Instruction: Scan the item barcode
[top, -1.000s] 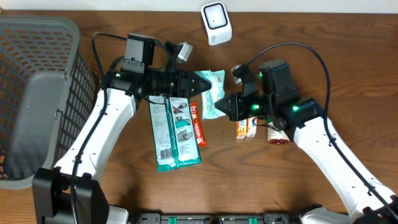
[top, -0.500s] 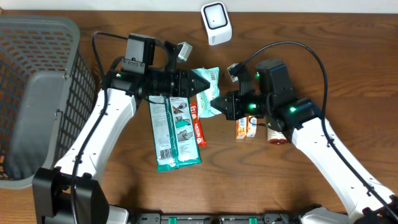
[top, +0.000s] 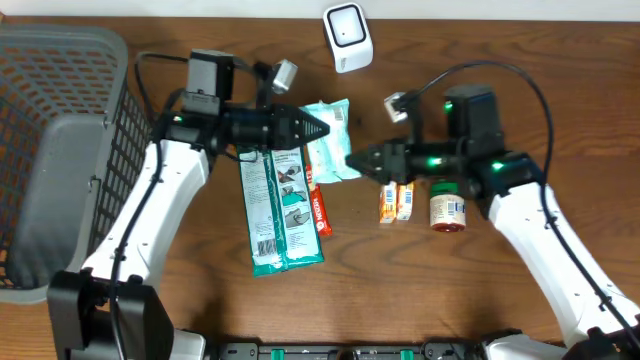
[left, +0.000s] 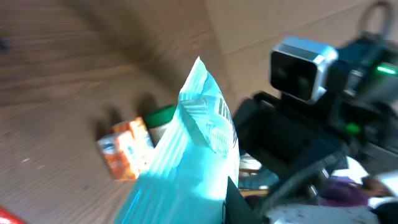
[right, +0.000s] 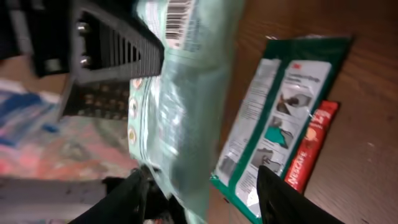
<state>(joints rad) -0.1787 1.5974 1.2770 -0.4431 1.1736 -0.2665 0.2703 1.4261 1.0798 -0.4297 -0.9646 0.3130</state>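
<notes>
The left arm reaches in level from the left side, and the left gripper (top: 322, 130) is clamped tight on the near edge of the teal pouch (top: 335, 152). The right arm stretches in from the opposite side. The right gripper (top: 353, 160) has its fingers (right: 278, 194) spread apart, and the pouch's end away from the barcode (right: 178, 17) lies just ahead of them, unpinched.
</notes>
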